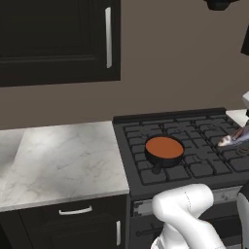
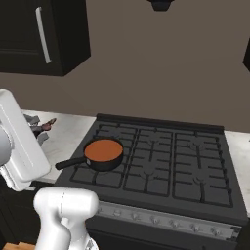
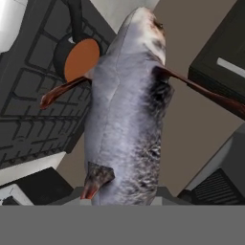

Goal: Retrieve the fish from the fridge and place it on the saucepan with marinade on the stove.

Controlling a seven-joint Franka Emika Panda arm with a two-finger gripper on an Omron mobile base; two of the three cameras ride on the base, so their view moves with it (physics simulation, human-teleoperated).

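Biggest worry from here: dropping the fish (image 3: 127,110) short of the pan (image 1: 164,151), since the pan sits well away from the hand (image 1: 241,134), off toward the front-left burner of the stove (image 2: 161,161), with lots of open grate in between. Could also clip the pan's handle on the way in and slosh the marinade (image 2: 103,150), or let go too high and splash it everywhere. Slippery-looking load too, gripped near the tail end with most of the body sticking out ahead of the hand, so a quick swing might let it twist or slide out. As for the hand itself: nearly closed, clamped on the fish, nothing else touching it as far as can be told. Fingers hidden behind the body in the hand view, so exact contact spot hard to call. Fish hanging out in front of the hand, up in the air on the near side of the stove, not resting on anything. Pan untouched, marinade flat and full. Marble counter (image 1: 63,160) on the far side of the pan from the hand, so overshooting would land the fish there instead.
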